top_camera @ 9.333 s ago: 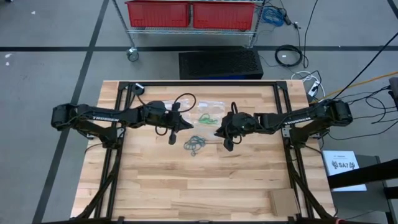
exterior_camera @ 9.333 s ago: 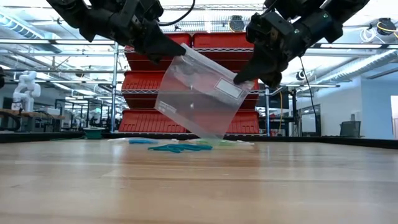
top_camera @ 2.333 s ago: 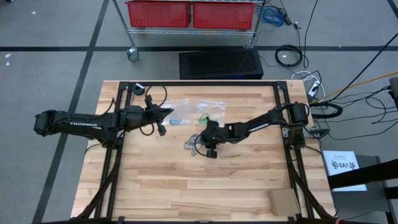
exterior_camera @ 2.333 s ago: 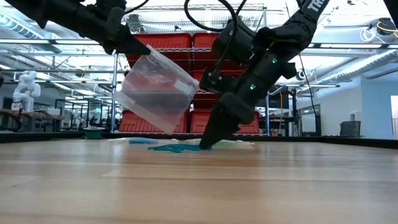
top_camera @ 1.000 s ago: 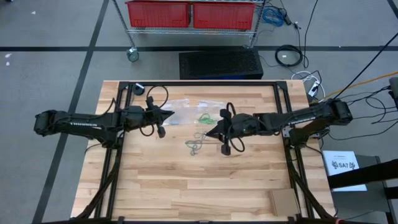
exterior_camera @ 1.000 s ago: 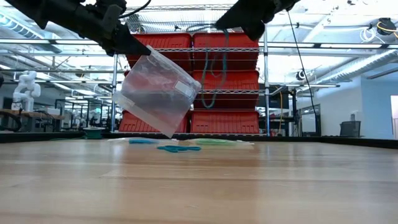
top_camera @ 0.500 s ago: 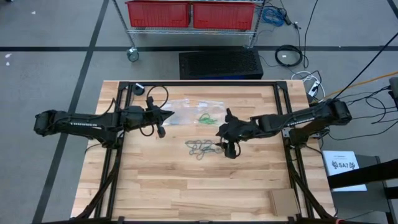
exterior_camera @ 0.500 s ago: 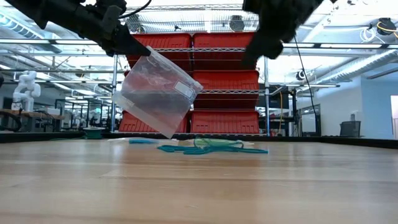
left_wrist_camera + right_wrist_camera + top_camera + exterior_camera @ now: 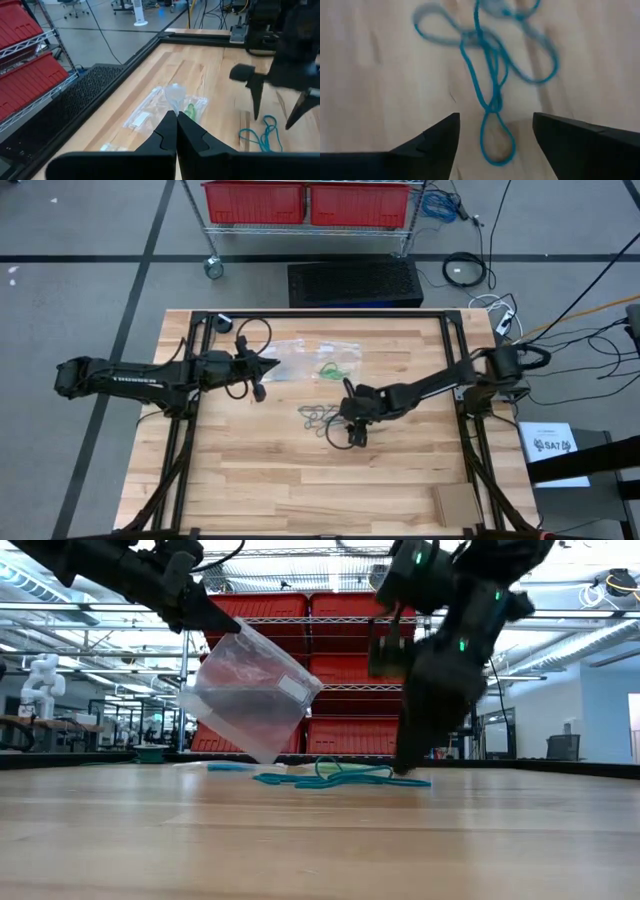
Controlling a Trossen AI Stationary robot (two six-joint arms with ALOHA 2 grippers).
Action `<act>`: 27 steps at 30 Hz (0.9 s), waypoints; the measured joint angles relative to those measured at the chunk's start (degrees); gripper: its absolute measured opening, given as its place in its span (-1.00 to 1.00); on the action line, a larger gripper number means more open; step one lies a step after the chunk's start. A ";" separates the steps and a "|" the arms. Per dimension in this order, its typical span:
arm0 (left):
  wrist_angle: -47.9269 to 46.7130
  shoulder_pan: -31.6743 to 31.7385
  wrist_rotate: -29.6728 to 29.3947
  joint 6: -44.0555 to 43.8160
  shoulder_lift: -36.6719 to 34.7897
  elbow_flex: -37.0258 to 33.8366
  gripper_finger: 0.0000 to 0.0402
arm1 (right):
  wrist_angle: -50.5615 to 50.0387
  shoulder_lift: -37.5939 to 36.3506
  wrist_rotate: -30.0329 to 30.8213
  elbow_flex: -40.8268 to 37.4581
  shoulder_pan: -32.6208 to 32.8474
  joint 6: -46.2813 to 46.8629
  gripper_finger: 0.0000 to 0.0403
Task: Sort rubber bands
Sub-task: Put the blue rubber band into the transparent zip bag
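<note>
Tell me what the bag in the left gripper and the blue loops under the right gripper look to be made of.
Bag: thin clear plastic film, glossy; shelves show through it.
Blue loops: likely rubber, matte; thin strands lying in limp tangled curves on the table.

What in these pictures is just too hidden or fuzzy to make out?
- High view: the rubber bands are too small to count.
- Low view: what the clear plastic bag holds is hazy.
- Right wrist view: blurred loops; the right gripper cuts off nearby table.
</note>
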 joint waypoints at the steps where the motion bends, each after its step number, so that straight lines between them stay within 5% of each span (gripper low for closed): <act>1: -0.11 0.00 0.00 -0.11 0.00 0.00 -1.00 | 0.22 1.15 0.42 0.04 0.00 -0.17 0.23; 7: -0.55 0.00 0.00 -0.19 0.00 0.00 -1.00 | 0.31 3.55 1.41 0.32 0.29 1.22 0.07; 14: -0.65 0.00 0.00 -0.51 0.00 0.00 -1.00 | -0.02 3.59 1.94 0.22 1.96 1.38 -0.88; 27: 0.25 0.00 0.00 -0.34 -0.02 0.00 -1.00 | -12.66 -5.03 -2.89 4.09 5.25 3.54 -0.99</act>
